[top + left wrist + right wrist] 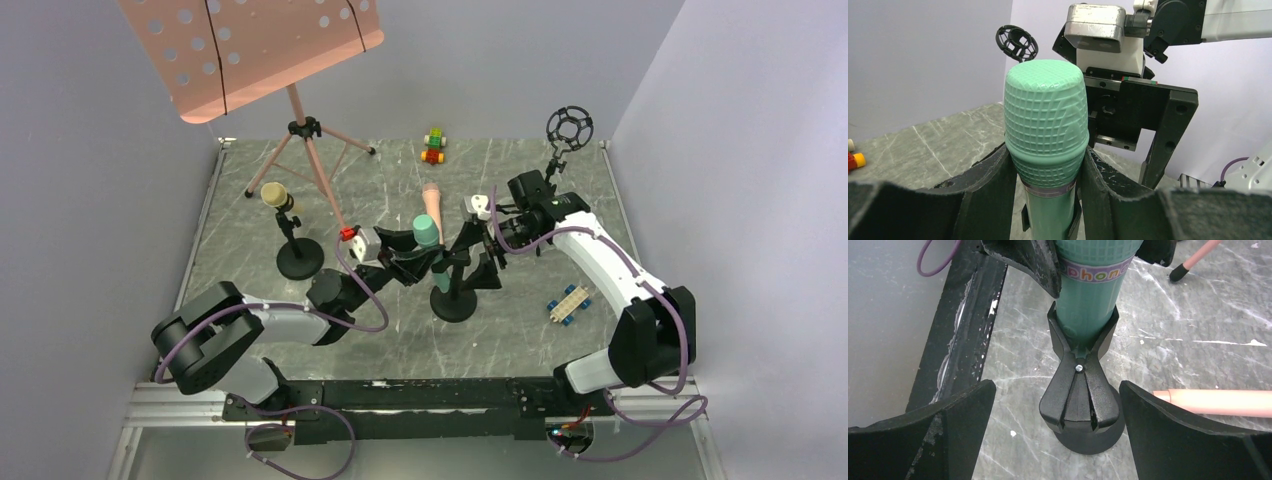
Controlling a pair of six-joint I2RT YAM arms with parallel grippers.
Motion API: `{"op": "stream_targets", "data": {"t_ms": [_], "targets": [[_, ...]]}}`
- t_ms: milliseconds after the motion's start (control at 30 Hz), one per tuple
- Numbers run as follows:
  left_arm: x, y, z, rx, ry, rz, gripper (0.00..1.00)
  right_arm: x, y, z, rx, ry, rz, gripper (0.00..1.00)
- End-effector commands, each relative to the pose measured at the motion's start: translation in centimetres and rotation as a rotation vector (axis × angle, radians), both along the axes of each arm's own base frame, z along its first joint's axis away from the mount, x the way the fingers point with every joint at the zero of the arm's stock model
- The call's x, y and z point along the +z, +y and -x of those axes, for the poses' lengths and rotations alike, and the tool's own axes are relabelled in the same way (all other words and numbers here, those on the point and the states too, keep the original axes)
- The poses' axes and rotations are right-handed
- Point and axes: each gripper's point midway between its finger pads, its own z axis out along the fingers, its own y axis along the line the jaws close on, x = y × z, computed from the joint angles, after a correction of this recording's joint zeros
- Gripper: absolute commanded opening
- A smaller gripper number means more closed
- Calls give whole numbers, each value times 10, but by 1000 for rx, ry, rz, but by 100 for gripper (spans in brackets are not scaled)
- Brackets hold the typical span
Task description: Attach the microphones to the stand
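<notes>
Mid-table, a bit toward the near edge: teal microphone (1045,125) upright, its tail seated in the black stand clip (1078,390). My left gripper (1045,180) is clamped on its neck just below the ribbed head. My right gripper (1057,385) is spread wide, straddling the clip with gaps on both sides. Bare table (520,340) along the near edge. Pink microphone (431,205) lies flat just behind. Yellow microphone (276,195) stands clipped toward the left edge. Brick car (568,303) near the right edge.
</notes>
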Motion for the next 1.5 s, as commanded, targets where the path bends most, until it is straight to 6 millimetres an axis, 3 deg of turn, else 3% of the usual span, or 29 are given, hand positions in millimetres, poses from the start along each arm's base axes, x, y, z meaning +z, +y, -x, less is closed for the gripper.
{"op": "stream_targets", "data": {"t_ms": [0, 100, 200, 300, 333, 500, 700, 733, 800, 1000, 1167, 1267, 1467], "targets": [[30, -6, 13, -61, -63, 69, 13, 20, -2, -3, -11, -66, -48, 100], [30, -1, 12, -47, -44, 76, 47, 24, -6, -7, -27, -71, -60, 100], [31, 3, 12, -32, -32, 69, 69, 28, -10, -9, -44, -77, -73, 100], [35, 10, 13, -10, -35, 64, 96, 29, -13, -8, -57, -79, -83, 100], [34, 12, 13, 1, -31, 60, 99, 30, -14, -8, -62, -83, -86, 100], [32, 29, 16, 54, -32, 20, 99, 34, -19, -9, -89, -100, -96, 100], [19, 71, 30, 142, 18, -53, 99, 47, -34, -14, -164, -127, -125, 100], [2, 76, 30, 157, 81, -120, 99, 48, -38, -15, -181, -130, -131, 100], [-5, 88, 37, 168, 144, -198, 99, 47, -45, -15, -222, -128, -142, 100], [-24, 132, 66, 197, 308, -327, 99, 6, -47, 0, -265, -90, -163, 100], [-35, 175, 77, 305, 488, -323, 99, -3, -36, 1, -251, -87, -235, 100], [-38, 184, 83, 317, 537, -314, 99, -12, -30, -1, -230, -85, -208, 100], [-59, 180, 87, 288, 603, -300, 99, -24, -19, 5, -86, -125, -229, 99]]}}
